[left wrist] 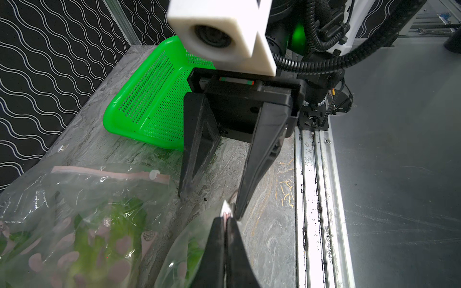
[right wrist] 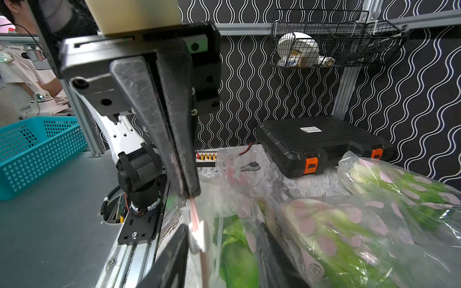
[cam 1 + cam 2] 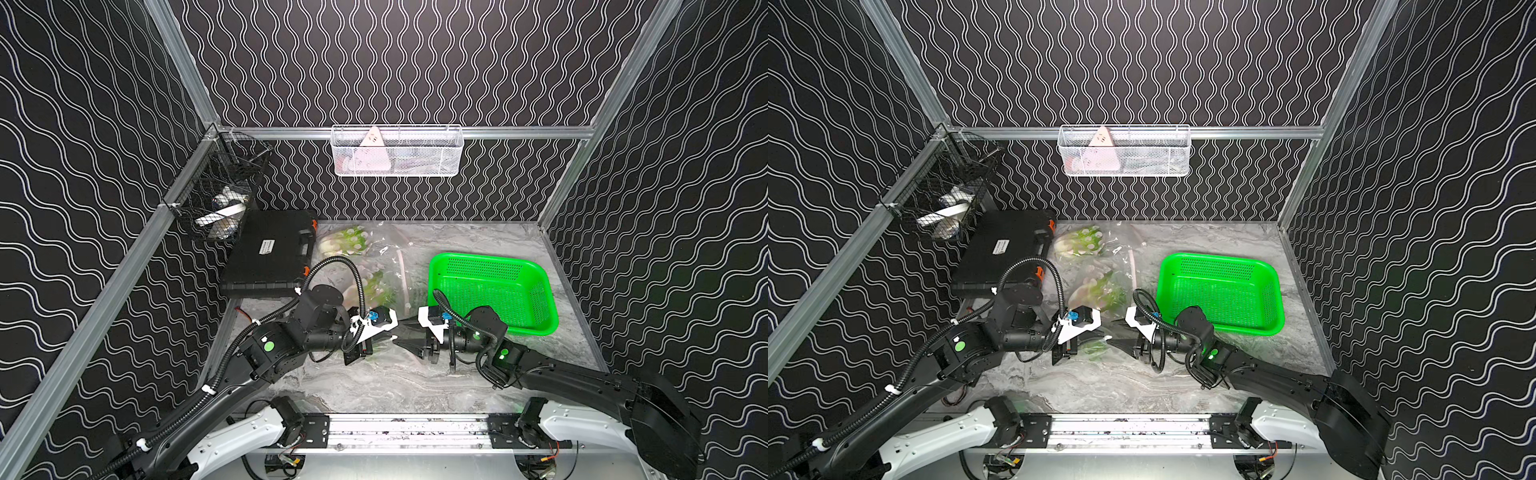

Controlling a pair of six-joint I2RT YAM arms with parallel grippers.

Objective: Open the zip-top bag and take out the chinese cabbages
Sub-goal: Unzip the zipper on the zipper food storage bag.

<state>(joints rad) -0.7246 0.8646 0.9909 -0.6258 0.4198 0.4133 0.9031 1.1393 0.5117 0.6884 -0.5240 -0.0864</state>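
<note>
A clear zip-top bag (image 2: 232, 189) printed with pink spots lies at the front of the table with a chinese cabbage (image 2: 237, 251) inside. My left gripper (image 1: 226, 220) is shut on the end of its pink zip strip (image 2: 194, 212). Facing it, my right gripper (image 2: 222, 251) is open. Its fingers straddle the bag's top, and the white slider (image 2: 199, 237) lies against one finger (image 2: 172, 256). Two more bagged cabbages lie behind, one in the middle (image 3: 376, 289) and one at the back (image 3: 345, 243). In a top view the grippers meet tip to tip, left (image 3: 386, 338) and right (image 3: 401, 334).
A green perforated basket (image 3: 478, 257) stands right of the bags. A black tool case (image 3: 270, 253) lies at the back left, close to the far bag. A black wire basket (image 3: 220, 195) and a white one (image 3: 397, 151) hang on the walls. A metal rail (image 3: 407, 428) runs along the front edge.
</note>
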